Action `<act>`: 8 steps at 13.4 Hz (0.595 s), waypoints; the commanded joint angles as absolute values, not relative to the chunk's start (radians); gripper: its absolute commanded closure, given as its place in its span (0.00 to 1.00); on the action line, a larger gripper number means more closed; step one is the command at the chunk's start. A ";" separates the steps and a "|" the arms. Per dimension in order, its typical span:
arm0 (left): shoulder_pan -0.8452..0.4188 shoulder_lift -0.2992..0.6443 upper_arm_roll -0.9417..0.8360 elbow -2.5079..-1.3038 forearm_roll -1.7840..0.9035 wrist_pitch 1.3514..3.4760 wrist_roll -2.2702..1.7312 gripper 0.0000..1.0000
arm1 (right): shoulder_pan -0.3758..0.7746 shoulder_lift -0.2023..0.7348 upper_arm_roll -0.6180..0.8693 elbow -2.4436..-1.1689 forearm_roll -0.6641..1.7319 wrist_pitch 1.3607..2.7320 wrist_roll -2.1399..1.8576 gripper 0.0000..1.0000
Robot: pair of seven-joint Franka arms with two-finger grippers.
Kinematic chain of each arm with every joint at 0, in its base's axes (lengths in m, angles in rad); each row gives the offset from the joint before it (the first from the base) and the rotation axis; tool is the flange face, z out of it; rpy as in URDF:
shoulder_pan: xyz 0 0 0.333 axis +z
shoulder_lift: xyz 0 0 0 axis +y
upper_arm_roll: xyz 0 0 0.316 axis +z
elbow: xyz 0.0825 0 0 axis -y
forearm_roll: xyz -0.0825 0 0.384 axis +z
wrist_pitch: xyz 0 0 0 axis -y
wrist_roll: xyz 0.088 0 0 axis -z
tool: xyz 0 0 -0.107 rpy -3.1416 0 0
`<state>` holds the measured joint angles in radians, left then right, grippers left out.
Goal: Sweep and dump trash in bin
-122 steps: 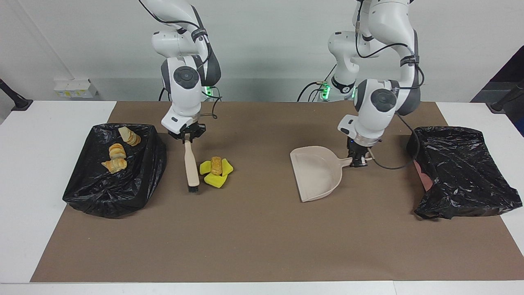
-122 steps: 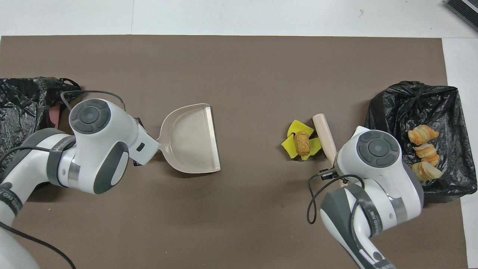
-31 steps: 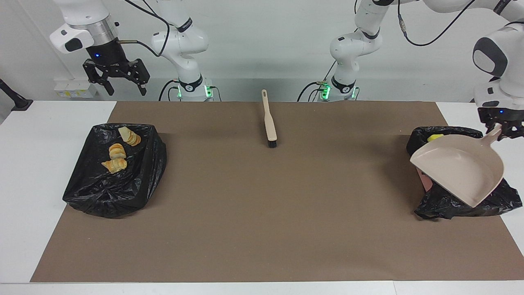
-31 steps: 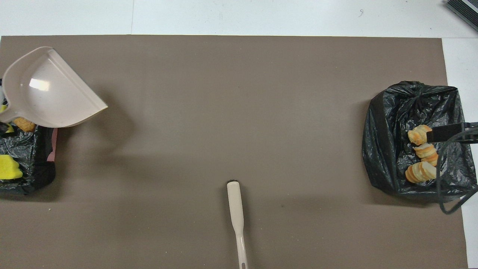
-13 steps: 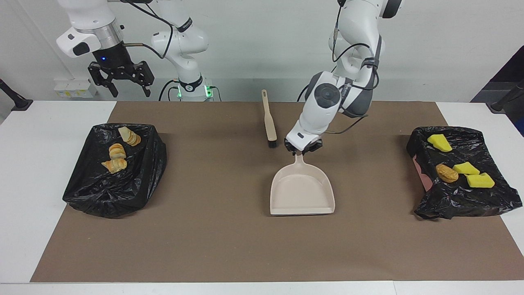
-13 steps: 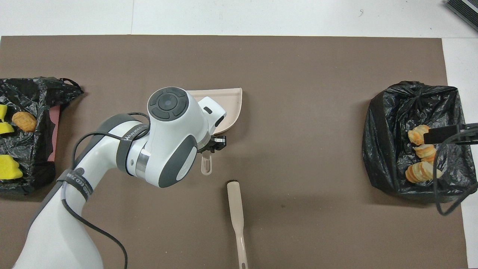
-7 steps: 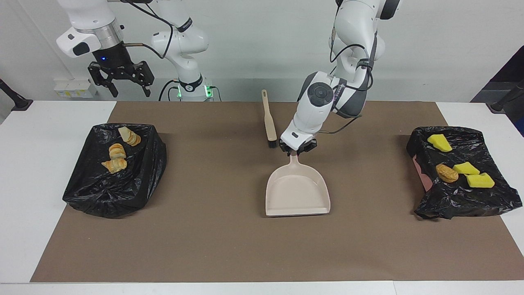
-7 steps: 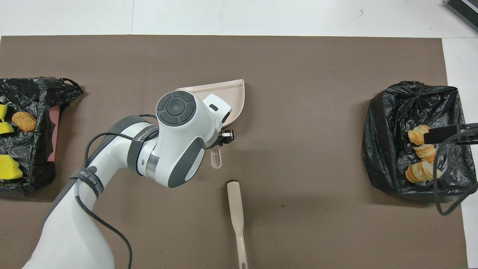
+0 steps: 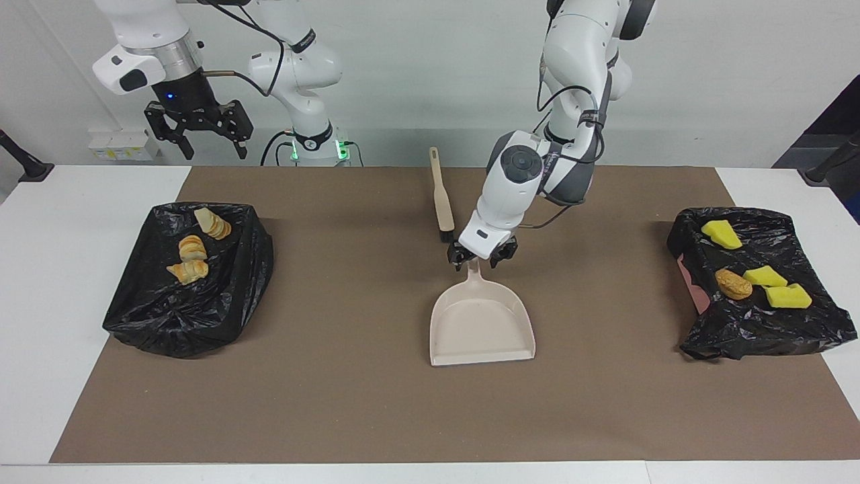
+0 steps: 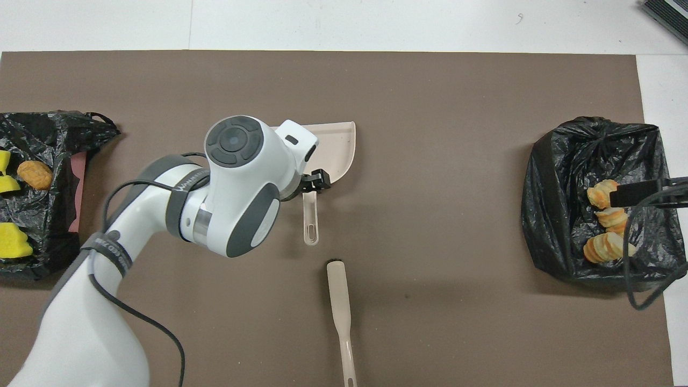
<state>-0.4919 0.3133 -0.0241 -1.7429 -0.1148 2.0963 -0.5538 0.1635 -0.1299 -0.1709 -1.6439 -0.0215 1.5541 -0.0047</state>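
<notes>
We see a white counter (image 9: 40, 302) with a big brown mat (image 9: 403, 403) on top, and a plain white wall (image 9: 416, 74).

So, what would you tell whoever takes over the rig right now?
Left gripper: open, over the dustpan handle, pan flat on the mat mid-table.
Right gripper: open, raised over its bin, waiting.
Brush lies on the mat, nearer the robots than the pan.
Trash: yellow wedges and one pastry in the left arm's bin; three pastries in the other.
Nothing loose on the mat; only retracting the left arm seems left.
</notes>
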 commanded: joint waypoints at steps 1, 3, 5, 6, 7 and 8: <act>-0.387 0.269 -0.026 -1.735 -0.095 2.036 -0.419 0.00 | 0.153 -0.140 -0.167 -1.652 -0.021 1.555 -0.031 0.00; -0.310 0.241 -0.026 -1.735 -0.104 2.011 -0.312 0.00 | 0.153 -0.140 -0.167 -1.652 -0.021 1.555 -0.032 0.00; -0.232 0.206 -0.026 -1.735 -0.104 1.981 -0.194 0.00 | 0.153 -0.140 -0.167 -1.652 -0.021 1.555 -0.031 0.00; -0.195 0.190 -0.026 -1.735 -0.104 1.965 -0.134 0.00 | 0.153 -0.140 -0.167 -1.652 -0.021 1.555 -0.031 0.00; -0.164 0.170 -0.025 -1.736 -0.104 1.944 -0.095 0.00 | 0.153 -0.140 -0.167 -1.652 -0.021 1.555 -0.032 0.00; -0.135 0.152 -0.025 -1.736 -0.100 1.928 -0.072 0.00 | 0.153 -0.140 -0.167 -1.652 -0.021 1.555 -0.031 0.00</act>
<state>-0.1807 0.1989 -0.0155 -1.7278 -0.1068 1.9731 -0.1254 0.1635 -0.1299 -0.1709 -1.6439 -0.0215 1.5541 -0.0047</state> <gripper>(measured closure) 0.000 0.000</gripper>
